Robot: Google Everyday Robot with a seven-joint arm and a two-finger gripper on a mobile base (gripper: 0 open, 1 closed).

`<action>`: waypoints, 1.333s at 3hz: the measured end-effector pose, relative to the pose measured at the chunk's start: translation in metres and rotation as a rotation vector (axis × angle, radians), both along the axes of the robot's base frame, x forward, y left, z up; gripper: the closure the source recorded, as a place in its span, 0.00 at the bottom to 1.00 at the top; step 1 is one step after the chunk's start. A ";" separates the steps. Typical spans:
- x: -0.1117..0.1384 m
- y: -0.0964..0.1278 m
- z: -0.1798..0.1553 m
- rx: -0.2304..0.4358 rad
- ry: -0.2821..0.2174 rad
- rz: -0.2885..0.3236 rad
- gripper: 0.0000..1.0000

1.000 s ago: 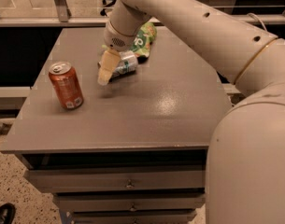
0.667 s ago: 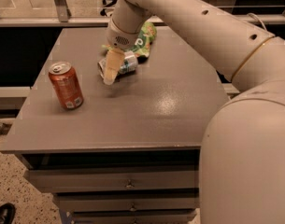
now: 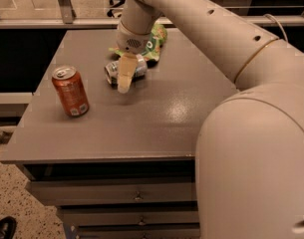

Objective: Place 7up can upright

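The 7up can (image 3: 111, 73) lies on its side on the grey table (image 3: 156, 118), silver top facing left, just in front of a green snack bag. My gripper (image 3: 125, 82) hangs from the cream arm straight over the middle of the can and covers its centre; the can's two ends show on either side of it. The gripper is still well above table level at the can's near side.
An orange-red soda can (image 3: 70, 90) stands upright at the table's left, well apart from the gripper. The green crinkled snack bag (image 3: 155, 43) lies behind the 7up can. My arm's large links fill the right side of the view. Drawers sit below the front edge.
The gripper has shifted a little to the right and nearer, from the can's left end to over its middle. The can and the orange can have not moved.
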State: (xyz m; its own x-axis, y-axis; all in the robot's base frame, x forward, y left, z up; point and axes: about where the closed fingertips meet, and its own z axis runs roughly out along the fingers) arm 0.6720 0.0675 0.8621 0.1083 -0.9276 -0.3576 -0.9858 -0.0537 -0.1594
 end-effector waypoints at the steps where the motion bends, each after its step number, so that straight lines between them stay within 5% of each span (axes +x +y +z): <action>1: -0.001 0.000 -0.008 -0.013 0.026 0.016 0.00; 2: -0.001 0.002 -0.015 -0.027 0.045 0.029 0.16; 4: -0.007 0.001 -0.010 -0.036 0.048 0.024 0.70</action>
State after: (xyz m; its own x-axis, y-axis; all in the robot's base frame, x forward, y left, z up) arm 0.6654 0.0686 0.8516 0.1140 -0.9372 -0.3296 -0.9906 -0.0819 -0.1098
